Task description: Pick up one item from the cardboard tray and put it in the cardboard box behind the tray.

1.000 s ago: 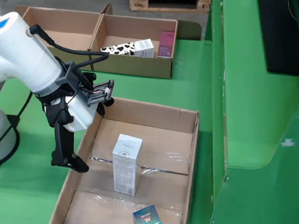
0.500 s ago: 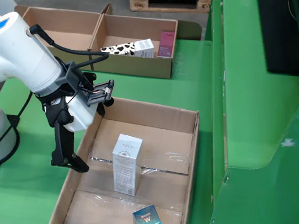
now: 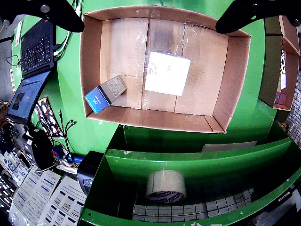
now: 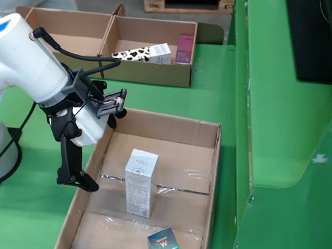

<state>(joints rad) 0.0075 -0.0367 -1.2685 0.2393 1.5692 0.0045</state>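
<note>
**White carton waits below a wide-open gripper**

White carton (image 4: 139,181) stands upright mid-tray, below and to the right of the gripper (image 4: 91,151) in the fixed view; the wrist view looks straight down on its top (image 3: 167,73), framed between the two black fingers (image 3: 59,13). Jaws are spread wide and hold nothing, which suits a straddling descent. A blue-ended box (image 3: 105,93) stands upright nearer the tray's (image 4: 205,130) front wall, apart from the carton. Beyond the gripper sits the divided cardboard box (image 4: 142,71), already holding a cow-patterned carton (image 4: 142,53) and a pink box (image 4: 185,48).
</note>
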